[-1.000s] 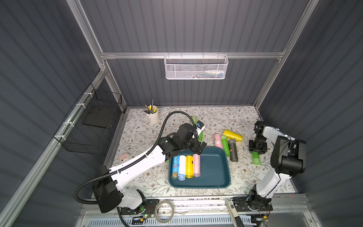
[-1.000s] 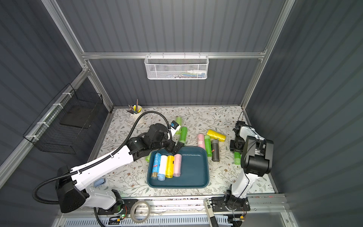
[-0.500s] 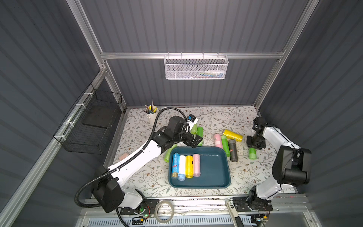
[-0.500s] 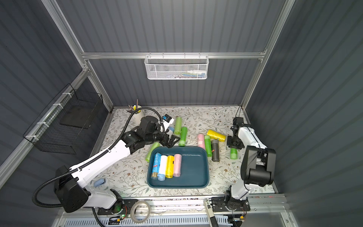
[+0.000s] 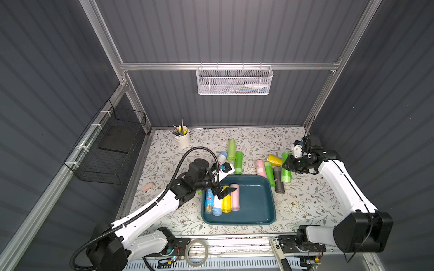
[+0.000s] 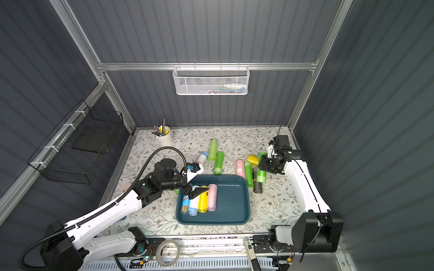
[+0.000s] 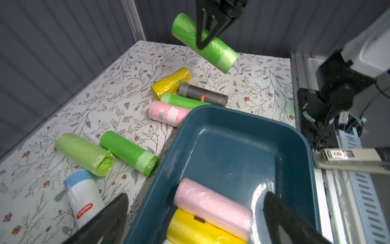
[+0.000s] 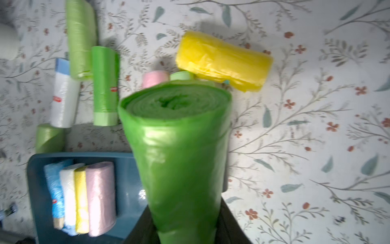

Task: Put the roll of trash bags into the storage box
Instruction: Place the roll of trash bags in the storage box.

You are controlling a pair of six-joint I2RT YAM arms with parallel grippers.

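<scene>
Green slick-plastic roll [image 5: 287, 177], clamped by the right gripper [image 5: 287, 165], is risking slipping short of the storage box [image 5: 253, 201]; left gripper [image 7: 196, 195] gaping empty.

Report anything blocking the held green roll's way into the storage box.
Nothing visible: the green roll hangs in the right end effector, higher than the grey roll beside the storage box, whose right half is bare.

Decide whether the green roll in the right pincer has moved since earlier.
Yes: the green roll has come closer to the grey roll, toward the storage box.
</scene>
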